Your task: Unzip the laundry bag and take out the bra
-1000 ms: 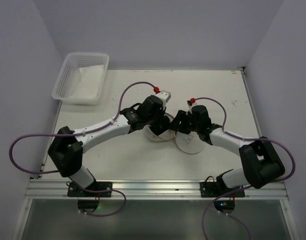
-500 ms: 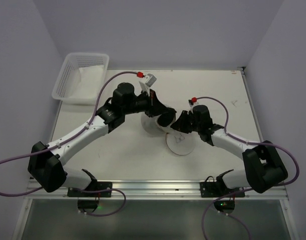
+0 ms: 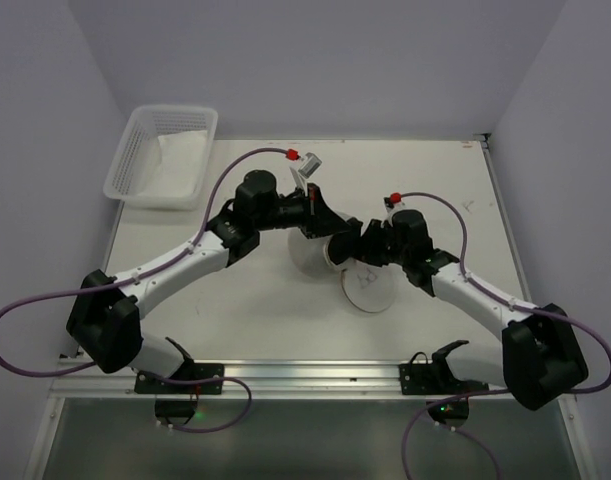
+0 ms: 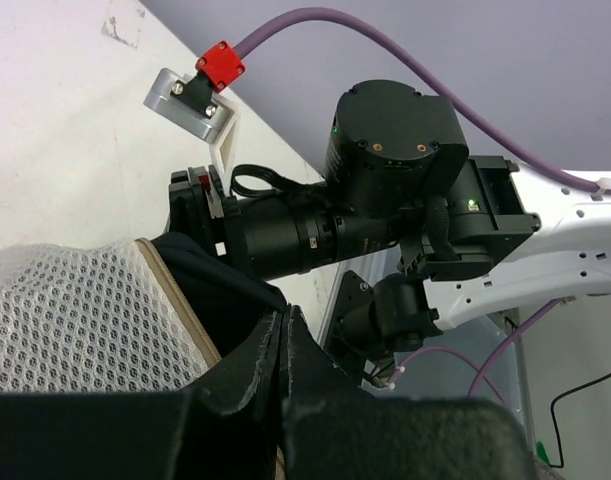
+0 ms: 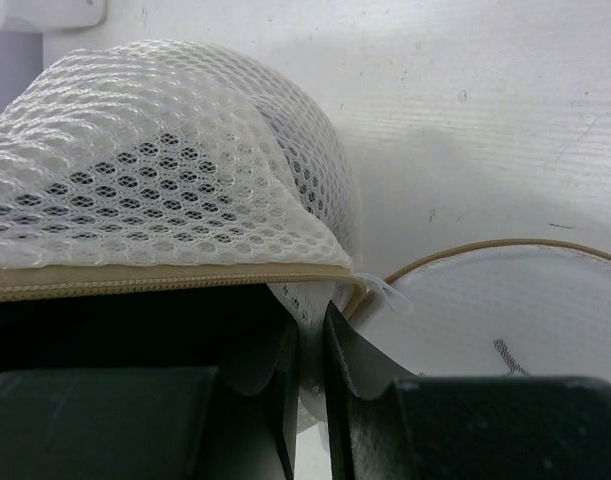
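Basket: a white lattice basket (image 3: 161, 156) sits at the far left corner of the worktop (image 3: 440, 185), with something white inside it, well apart from the action.
Left arm: it reaches from its base on the near edge across to the middle of the worktop.
Left end effector (image 4: 285, 345): its fingers are pressed tight together, tips right at the bag's open mouth. Dark fabric (image 4: 220, 290) shows there against them, but whether it is actually pinched cannot be told.
Laundry bag (image 3: 311, 258): it lies mid-worktop, squeezed in between the two end effectors. It is white mesh, and its tan zipper tape (image 4: 175, 305) runs along a parted edge.
Right end effector (image 5: 307, 325): it is narrow, nipping the bag's white mesh just below the zipper edge, on the bag's right side.
Lid (image 3: 371, 290): a flat round panel with tan trim, flopped open on the worktop just right of the bag's body and under the right end effector. A small black icon (image 5: 507, 352) is on its face.
Right arm: it comes in from the right, with its purple cable looping over it.
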